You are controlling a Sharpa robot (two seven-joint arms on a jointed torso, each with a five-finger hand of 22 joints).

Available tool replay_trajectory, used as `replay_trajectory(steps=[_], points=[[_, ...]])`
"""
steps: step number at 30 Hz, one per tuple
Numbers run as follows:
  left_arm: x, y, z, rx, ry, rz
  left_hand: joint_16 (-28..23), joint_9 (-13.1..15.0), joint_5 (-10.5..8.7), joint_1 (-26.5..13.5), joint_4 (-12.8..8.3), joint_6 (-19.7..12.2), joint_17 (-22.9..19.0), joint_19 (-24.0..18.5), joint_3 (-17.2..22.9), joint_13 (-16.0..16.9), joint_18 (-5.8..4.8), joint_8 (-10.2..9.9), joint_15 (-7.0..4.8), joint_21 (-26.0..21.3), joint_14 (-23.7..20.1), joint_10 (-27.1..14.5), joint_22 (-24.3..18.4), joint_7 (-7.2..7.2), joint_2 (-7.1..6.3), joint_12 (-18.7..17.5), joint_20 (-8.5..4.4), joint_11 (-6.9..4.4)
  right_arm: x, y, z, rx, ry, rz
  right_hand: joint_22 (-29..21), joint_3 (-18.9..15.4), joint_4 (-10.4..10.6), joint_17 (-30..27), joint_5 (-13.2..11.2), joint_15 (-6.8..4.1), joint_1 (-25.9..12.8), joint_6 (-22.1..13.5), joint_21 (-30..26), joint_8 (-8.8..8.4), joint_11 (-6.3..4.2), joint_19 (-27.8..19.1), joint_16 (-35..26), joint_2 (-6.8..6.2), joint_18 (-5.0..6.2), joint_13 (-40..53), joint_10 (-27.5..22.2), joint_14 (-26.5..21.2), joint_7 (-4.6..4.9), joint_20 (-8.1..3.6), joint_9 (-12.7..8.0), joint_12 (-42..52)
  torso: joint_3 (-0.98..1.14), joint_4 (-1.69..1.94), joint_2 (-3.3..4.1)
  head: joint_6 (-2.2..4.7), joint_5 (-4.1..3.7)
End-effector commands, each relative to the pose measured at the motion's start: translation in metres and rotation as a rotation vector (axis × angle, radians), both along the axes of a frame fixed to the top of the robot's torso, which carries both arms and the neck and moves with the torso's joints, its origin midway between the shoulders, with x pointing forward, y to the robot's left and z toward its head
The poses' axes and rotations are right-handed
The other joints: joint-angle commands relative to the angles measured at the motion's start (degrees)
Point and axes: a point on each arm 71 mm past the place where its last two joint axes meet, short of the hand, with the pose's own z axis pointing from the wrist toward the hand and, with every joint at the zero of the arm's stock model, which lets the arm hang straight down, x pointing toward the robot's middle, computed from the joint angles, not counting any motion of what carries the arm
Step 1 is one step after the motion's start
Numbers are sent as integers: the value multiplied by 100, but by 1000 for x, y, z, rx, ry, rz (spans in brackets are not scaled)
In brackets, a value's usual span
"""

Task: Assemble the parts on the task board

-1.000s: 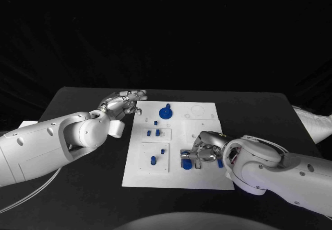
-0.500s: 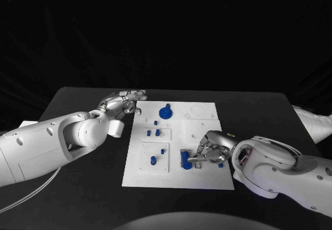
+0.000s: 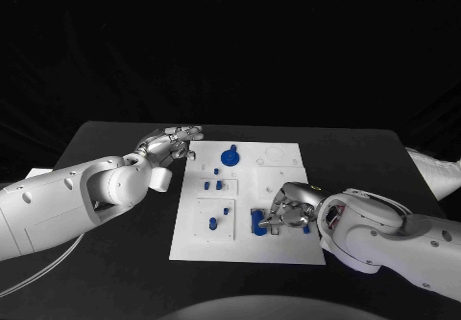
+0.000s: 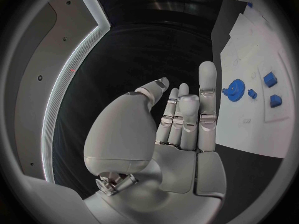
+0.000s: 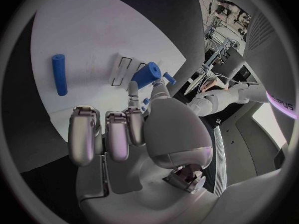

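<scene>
The white task board [image 3: 278, 175] lies in the middle of the black table. A blue gear [image 3: 230, 157] stands at its far end and small blue pegs [image 3: 217, 185] sit in its left blocks. My right hand [image 3: 289, 210] hovers low over the near right part of the board. Its thumb and one finger hover by a blue cylinder [image 5: 147, 74] that lies in a slot [image 3: 258, 225], while the other fingers are curled in. A blue rod [image 5: 58, 73] lies loose on the board beside it. My left hand [image 3: 174, 143] floats at the board's far left corner with straight fingers [image 4: 207, 92], holding nothing.
The left wrist view shows the blue gear [image 4: 234, 89] and some small blue parts [image 4: 269, 78] on the board [image 4: 249, 50]. Bare black table [image 3: 115, 267] runs around the board on all sides. Another blue piece [image 3: 306, 228] lies just right of my right hand.
My right hand has shifted a little over the near right of the board and settled its fingertips back at the blue cylinder. The left arm and the parts have not moved.
</scene>
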Motion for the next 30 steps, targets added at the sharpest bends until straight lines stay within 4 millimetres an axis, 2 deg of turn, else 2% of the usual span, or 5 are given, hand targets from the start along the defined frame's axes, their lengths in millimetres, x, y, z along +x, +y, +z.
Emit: replay_trajectory(steps=[1, 9, 18, 23, 30], points=[[-1, -2, 1, -8, -9, -19, 6, 0, 24, -11, 4, -37, -4, -28, -29, 6, 99, 35, -1, -34, -47, -24, -7, -6, 26, 27, -5, 3, 1, 1, -3, -29, 0, 9, 135, 3, -74, 814, 31, -10, 125, 0, 19, -9, -44, 128, 25, 29, -33, 683, 252, 425, 12, -22, 19, -25, 2, 2, 6, -20, 13], [-1, -2, 1, -8, -9, -19, 6, 0, 24, -11, 4, -37, -4, -28, -29, 6, 99, 35, -1, -34, -47, -24, -7, -6, 26, 27, -5, 3, 5, 3, -8, -52, -8, 7, 139, 59, -186, 819, -77, -14, 281, -1, 19, -21, -48, 128, 25, 90, -34, 687, 253, 426, 8, -22, 57, -37, 4, -7, -1, -37, 22], [-1, -3, 1, -8, -8, -20, 6, 0, 24, -11, 4, -37, -4, -28, -29, 6, 99, 35, -1, -34, -47, -24, -7, -6, 26, 27, -5, 3, 6, 8, -10, -59, -31, 17, 144, 100, -286, 820, -180, -17, 397, 0, 20, -31, -52, 129, 24, 95, -34, 697, 257, 426, 3, -25, 86, -35, 8, -12, -2, -37, 6], [-1, -3, 1, -8, -8, -20, 6, 0, 24, -11, 4, -37, -4, -28, -29, 6, 99, 35, -1, -34, -47, -24, -7, -6, 26, 27, -5, 3, 5, 8, -10, -61, -34, 21, 142, 96, -329, 818, -241, -17, 426, 4, 18, -34, -52, 128, 22, 58, -34, 701, 259, 426, 4, -26, 101, -36, 2, -7, 3, -28, -6], [-1, -2, 1, -8, -9, -19, 6, 0, 24, -11, 4, -37, -4, -28, -29, 6, 99, 35, -1, -34, -47, -24, -7, -6, 26, 27, -5, 3, 3, -2, -3, 8, -77, -14, 118, 68, -292, 790, -213, -4, 345, -64, 1, -88, -29, 119, 7, 42, -29, 704, 258, 420, 38, -21, 97, -41, 9, -14, -6, -24, -3]])
